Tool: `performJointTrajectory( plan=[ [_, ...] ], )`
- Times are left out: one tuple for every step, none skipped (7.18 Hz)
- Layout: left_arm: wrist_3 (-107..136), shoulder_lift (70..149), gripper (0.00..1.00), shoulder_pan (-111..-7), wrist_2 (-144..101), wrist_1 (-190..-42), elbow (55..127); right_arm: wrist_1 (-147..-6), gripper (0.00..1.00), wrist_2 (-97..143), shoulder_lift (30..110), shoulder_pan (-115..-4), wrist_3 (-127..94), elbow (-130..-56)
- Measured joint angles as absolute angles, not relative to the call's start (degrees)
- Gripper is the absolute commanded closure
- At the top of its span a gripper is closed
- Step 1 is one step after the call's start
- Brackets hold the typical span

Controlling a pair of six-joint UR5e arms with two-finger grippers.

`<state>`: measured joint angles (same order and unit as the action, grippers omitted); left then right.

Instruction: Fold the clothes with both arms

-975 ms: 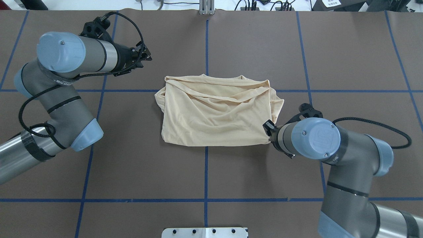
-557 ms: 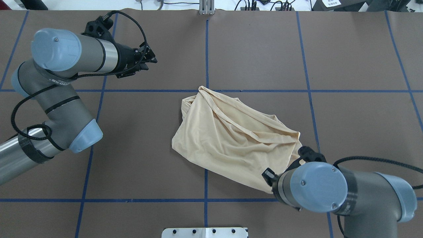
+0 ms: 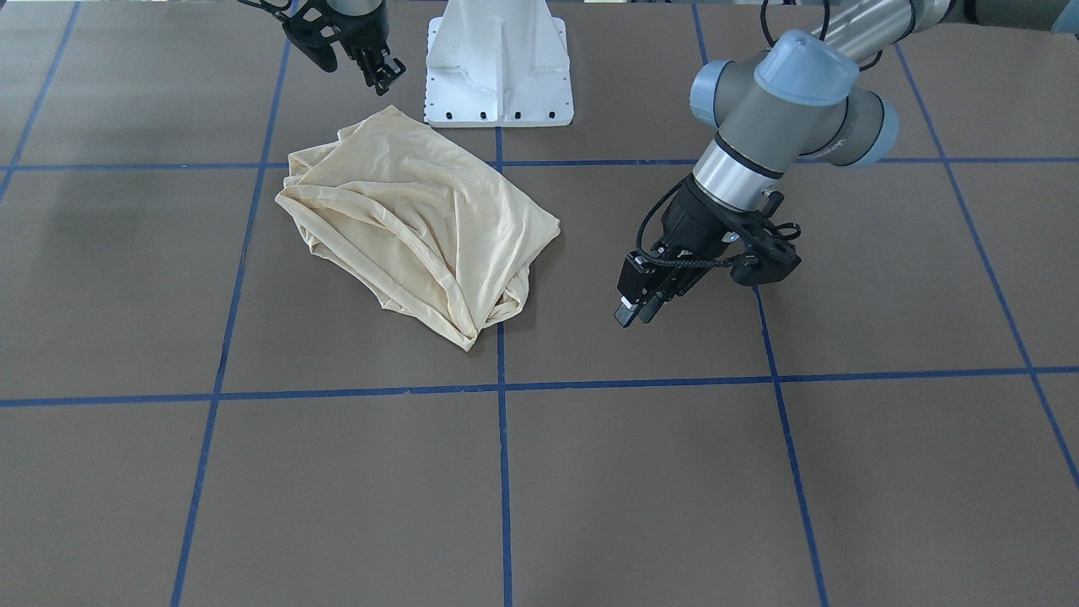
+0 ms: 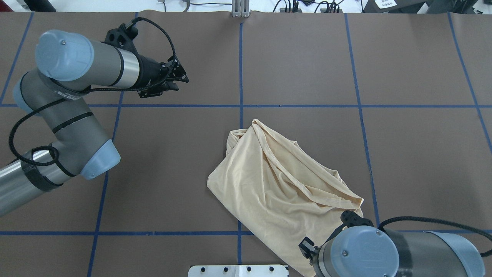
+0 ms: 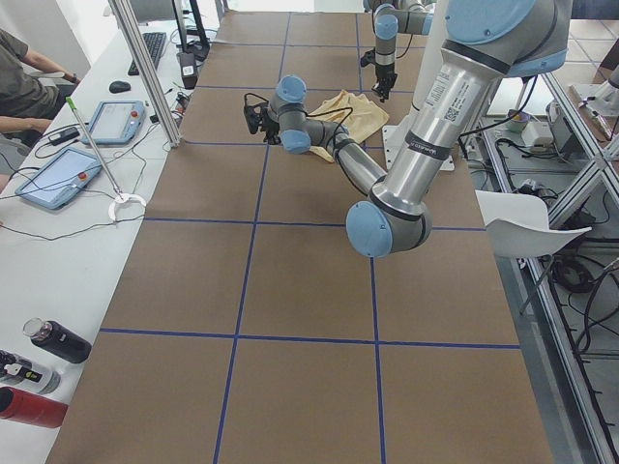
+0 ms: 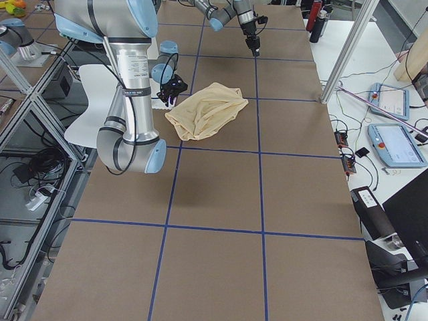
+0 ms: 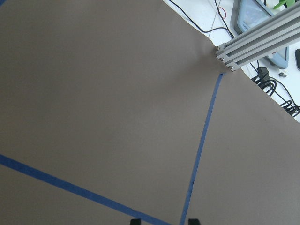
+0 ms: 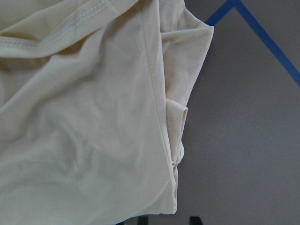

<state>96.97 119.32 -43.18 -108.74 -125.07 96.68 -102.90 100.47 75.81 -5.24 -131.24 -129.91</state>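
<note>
The shirt [image 4: 276, 184] runs diagonally to the robot-side edge, where the right gripper [image 3: 381, 74] hovers, fingers apart and empty; the left gripper [image 4: 183, 78], also parted, is well off.

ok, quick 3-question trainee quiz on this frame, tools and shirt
1. True or false: the left tool is touching the shirt.
2. Where is the shirt? A) hanging from the left tool; B) lying bunched on the table, one corner by the right tool; C) spread flat with both sleeves out.
3. Which wrist view shows cloth?
Key: 1 false, the left tool hangs over bare table, apart from the shirt. 2 B. 3 the right wrist view; the left one shows none.
</note>
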Motion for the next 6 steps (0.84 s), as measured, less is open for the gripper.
performJointTrajectory(
  plan=[
    [97.05, 119.19, 0.53, -41.69, -108.86, -123.03, 97.61, -102.86, 0.00, 100.68, 75.64, -7.74, -131.14, -130.39],
    [97.16, 118.65, 0.47, -39.00, -108.33, -119.67, 99.65, -102.67, 0.00, 100.88, 74.76, -12.40, -130.41, -130.17],
    [97.24, 117.09, 0.42, -34.95, -106.32, -116.48, 102.06, -102.47, 0.00, 101.74, 72.98, -19.57, -127.44, -128.82],
    [97.30, 115.14, 0.42, -30.12, -102.80, -114.91, 103.46, -102.30, 0.00, 104.73, 71.08, -27.48, -122.05, -126.31],
    [97.98, 113.86, 0.42, -25.58, -99.84, -114.34, 103.70, -101.16, 0.00, 109.09, 69.29, -34.74, -116.31, -122.29],
    [99.05, 113.58, 0.43, -22.51, -98.55, -114.24, 103.53, -98.62, 0.00, 111.75, 68.26, -39.00, -112.70, -118.33]
  ],
)
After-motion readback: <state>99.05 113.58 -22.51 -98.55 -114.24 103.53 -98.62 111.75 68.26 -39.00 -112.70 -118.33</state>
